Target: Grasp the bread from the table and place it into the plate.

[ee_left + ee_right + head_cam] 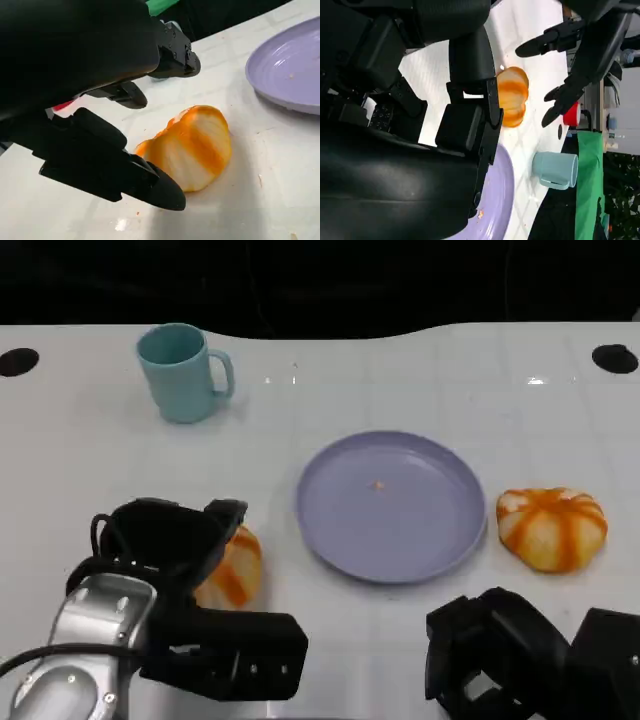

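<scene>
Head view: a round bread (pixel 232 570), orange-striped on pale crust, lies on the white desk (pixel 80 460) left of the purple plate (pixel 390 505), partly under the left hand (pixel 190 570). The right hand (pixel 520 655) sits near, its fingers unclear. Left wrist view: spread fingers (pixel 150 185) flank the bread (pixel 192 147), holding nothing.

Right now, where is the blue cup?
In the head view, the blue cup stands upright at the table's far left, beyond the purple plate and the left hand.

No legible text, labels, brands or numbers — none on any object, the surface, or either arm.
</scene>
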Available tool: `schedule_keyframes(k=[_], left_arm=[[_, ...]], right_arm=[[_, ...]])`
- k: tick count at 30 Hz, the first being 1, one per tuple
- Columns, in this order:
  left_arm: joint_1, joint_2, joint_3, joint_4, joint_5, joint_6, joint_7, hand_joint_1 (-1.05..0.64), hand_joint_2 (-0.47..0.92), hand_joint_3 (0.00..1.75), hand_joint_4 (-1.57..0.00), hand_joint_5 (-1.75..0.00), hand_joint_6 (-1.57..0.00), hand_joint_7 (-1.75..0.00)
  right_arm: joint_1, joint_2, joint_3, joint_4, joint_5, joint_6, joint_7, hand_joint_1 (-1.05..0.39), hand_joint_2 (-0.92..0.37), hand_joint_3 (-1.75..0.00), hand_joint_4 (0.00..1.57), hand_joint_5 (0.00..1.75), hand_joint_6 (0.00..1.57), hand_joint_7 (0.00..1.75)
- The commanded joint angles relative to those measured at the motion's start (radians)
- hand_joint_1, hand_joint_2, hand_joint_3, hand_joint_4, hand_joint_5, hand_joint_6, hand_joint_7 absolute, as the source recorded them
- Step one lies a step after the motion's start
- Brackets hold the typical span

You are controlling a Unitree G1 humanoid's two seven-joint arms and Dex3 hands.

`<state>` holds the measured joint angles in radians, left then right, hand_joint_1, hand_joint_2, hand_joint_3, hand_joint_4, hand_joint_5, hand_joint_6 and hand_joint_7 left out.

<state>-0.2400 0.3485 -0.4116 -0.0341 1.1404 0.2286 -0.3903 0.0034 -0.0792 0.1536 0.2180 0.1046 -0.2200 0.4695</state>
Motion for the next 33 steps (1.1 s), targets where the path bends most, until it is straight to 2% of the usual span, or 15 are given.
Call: schedule_keyframes(k=[1, 10, 12, 15, 16, 18, 19, 20, 21, 22, 24, 26, 27, 29, 33], left_arm=[[-0.031, -0.004, -0.012, 0.081, -0.021, -0.005, 0.054, -0.67, 0.81, 0.0, -0.35, -0.34, -0.21, -0.01], [-0.077, -0.024, -0.022, 0.24, -0.101, -0.038, 0.182, -0.56, 0.84, 0.01, -0.31, -0.44, -0.25, -0.02], [-0.088, -0.024, -0.027, 0.262, -0.118, -0.042, 0.184, -0.51, 0.84, 0.0, -0.31, -0.54, -0.3, -0.02], [-0.101, -0.019, -0.035, 0.293, -0.143, -0.062, 0.191, -0.42, 0.85, 0.0, -0.39, -1.01, -0.54, -0.06], [-0.104, -0.018, -0.035, 0.301, -0.153, -0.071, 0.196, -0.38, 0.86, 0.0, -0.45, -1.2, -0.67, -0.1], [-0.108, -0.016, -0.033, 0.321, -0.176, -0.092, 0.214, -0.36, 0.86, 0.0, -0.48, -1.31, -0.74, -0.11], [-0.109, -0.016, -0.031, 0.336, -0.191, -0.108, 0.231, -0.34, 0.9, 0.07, -0.64, -1.39, -0.95, -0.21], [-0.11, -0.015, -0.029, 0.352, -0.202, -0.122, 0.252, -0.33, 0.91, 0.09, -0.72, -1.4, -1.04, -0.23], [-0.111, -0.013, -0.03, 0.371, -0.211, -0.144, 0.285, -0.31, 0.91, 0.1, -0.77, -1.42, -1.1, -0.25], [-0.112, -0.011, -0.032, 0.384, -0.216, -0.157, 0.308, -0.28, 0.92, 0.16, -0.81, -1.52, -1.16, -0.29], [-0.112, -0.012, -0.031, 0.42, -0.231, -0.2, 0.386, -0.26, 0.92, 0.2, -0.82, -1.59, -1.2, -0.31], [-0.109, -0.018, -0.025, 0.473, -0.248, -0.26, 0.509, -0.24, 0.86, 0.45, -0.89, -1.71, -0.88, -1.27], [-0.11, -0.023, -0.024, 0.506, -0.252, -0.291, 0.581, -0.24, 0.83, 0.54, -0.9, -1.73, -0.8, -1.45], [-0.119, -0.029, -0.031, 0.558, -0.252, -0.329, 0.678, -0.24, 0.77, 0.7, -0.91, -1.74, -0.72, -1.61], [-0.14, -0.039, -0.049, 0.661, -0.238, -0.401, 0.87, -0.24, 0.64, 0.97, -0.91, -1.75, -0.67, -1.69]], right_arm=[[0.01, -0.009, -0.007, -0.009, 0.006, 0.003, -0.001, -1.05, -0.09, -1.28, 1.56, 1.26, 1.57, 1.0], [0.01, -0.007, -0.008, 0.0, 0.008, -0.012, 0.003, -1.05, -0.09, -1.28, 1.56, 1.26, 1.57, 1.01], [0.01, -0.007, -0.008, 0.004, 0.007, -0.019, 0.003, -1.05, -0.09, -1.28, 1.56, 1.26, 1.57, 1.0], [0.008, -0.007, -0.009, 0.009, 0.008, -0.028, 0.005, -1.05, -0.1, -1.28, 1.56, 1.26, 1.57, 1.0], [0.008, -0.007, -0.009, 0.009, 0.008, -0.028, 0.005, -1.05, -0.1, -1.28, 1.56, 1.26, 1.57, 1.0], [0.009, -0.008, -0.008, 0.008, 0.007, -0.028, 0.006, -1.05, -0.1, -1.28, 1.56, 1.26, 1.57, 1.0], [0.009, -0.008, -0.008, 0.008, 0.007, -0.029, 0.007, -1.05, -0.1, -1.27, 1.56, 1.26, 1.57, 0.99], [0.009, -0.009, -0.008, 0.007, 0.005, -0.029, 0.005, -1.05, -0.11, -1.27, 1.56, 1.26, 1.57, 0.99], [0.008, -0.009, -0.008, 0.008, 0.004, -0.03, 0.005, -1.05, -0.11, -1.27, 1.56, 1.26, 1.57, 0.99], [0.008, -0.009, -0.008, 0.008, 0.004, -0.031, 0.005, -1.05, -0.11, -1.27, 1.56, 1.26, 1.57, 0.99], [0.008, -0.009, -0.009, 0.009, 0.004, -0.03, 0.004, -1.05, -0.11, -1.26, 1.56, 1.26, 1.57, 1.0], [0.006, -0.009, -0.009, 0.013, 0.005, -0.037, 0.006, -1.05, -0.11, -1.26, 1.56, 1.26, 1.57, 1.0], [0.005, -0.009, -0.009, 0.016, 0.002, -0.043, 0.006, -1.05, -0.11, -1.26, 1.56, 1.26, 1.57, 1.0], [0.005, -0.01, -0.009, 0.02, 0.001, -0.049, 0.006, -1.05, -0.13, -1.25, 1.56, 1.26, 1.57, 1.0], [0.007, -0.011, -0.009, 0.007, 0.008, -0.027, 0.007, -1.05, -0.12, -1.24, 1.56, 1.26, 1.57, 1.0]])
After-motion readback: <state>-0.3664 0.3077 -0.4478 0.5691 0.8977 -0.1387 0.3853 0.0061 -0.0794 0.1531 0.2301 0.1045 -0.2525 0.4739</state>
